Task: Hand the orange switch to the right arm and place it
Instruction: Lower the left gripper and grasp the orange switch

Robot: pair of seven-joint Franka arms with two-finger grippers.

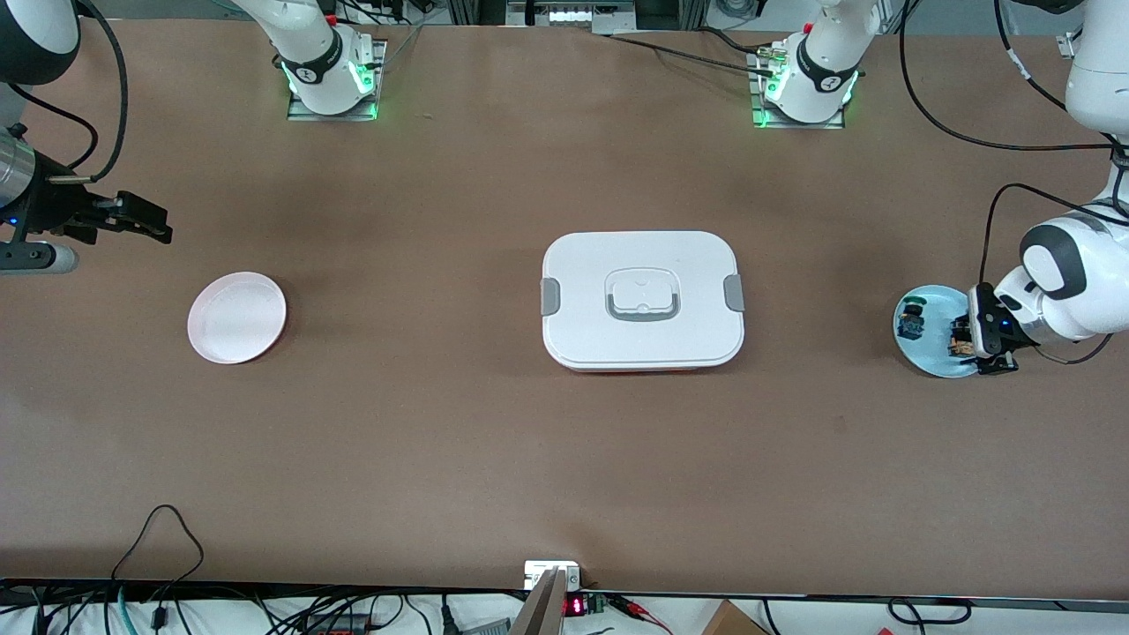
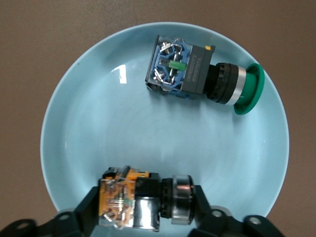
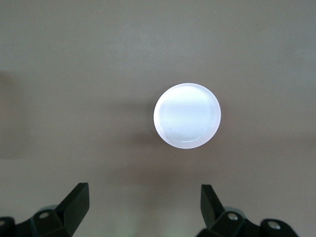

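Table: a wide brown matte surface (image 1: pixel 441 441) is seen, with both arm bases mounted along its edge farthest from the front camera.
Right gripper (image 1: pixel 145 220): it is held in the air at the right arm's end of the table, above bare tabletop near the pink plate; its black fingers (image 3: pixel 74 205) are spread wide apart and nothing is held between them.
Pink plate: a small round pale pink dish (image 1: pixel 236 317) is set flat on the table toward the right arm's end.
White box: a rounded rectangular white plastic container (image 1: pixel 642 300) with grey side latches and a grey lid handle is placed at the table's middle.
Blue plate: a round light blue dish (image 1: pixel 926 310) is set at the left arm's end.
Green switch: a push-button switch (image 2: pixel 197 74) with a blue block and green cap is lying in the blue plate, apart from the orange switch.
Orange switch: the tiny black push-button switch with an orange-tan block (image 2: pixel 140 202) is lying on its side in the blue plate, between the left gripper's fingers.
Left gripper (image 2: pixel 143 212): it is lowered into the blue plate, with its fingers (image 2: pixel 86 210) still wide open and starting to close around the orange switch.
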